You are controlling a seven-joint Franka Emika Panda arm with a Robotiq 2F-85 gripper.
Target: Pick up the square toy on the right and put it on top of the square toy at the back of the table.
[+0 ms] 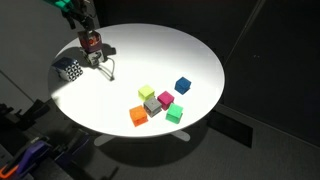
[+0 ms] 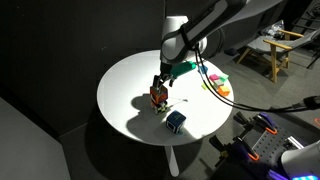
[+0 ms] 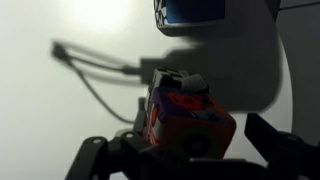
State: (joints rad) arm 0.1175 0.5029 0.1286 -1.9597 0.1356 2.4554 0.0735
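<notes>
An orange-red square toy (image 3: 185,115) with blue marks stands between my gripper's fingers (image 3: 185,150) in the wrist view. The fingers are spread, with a gap of white table showing on its right side. In both exterior views the gripper (image 1: 93,52) (image 2: 160,92) is right over this toy (image 1: 91,42) (image 2: 158,98), near the table's edge. A dark blue-and-white square toy (image 1: 70,70) (image 2: 175,121) stands a short way off, apart from the gripper. It also shows at the top of the wrist view (image 3: 190,12).
The round white table (image 1: 190,50) (image 2: 125,80) carries a cluster of coloured cubes: yellow-green (image 1: 146,92), grey (image 1: 152,103), magenta (image 1: 165,98), orange (image 1: 139,115), green (image 1: 174,113) and blue (image 1: 182,85). Dark floor surrounds the table.
</notes>
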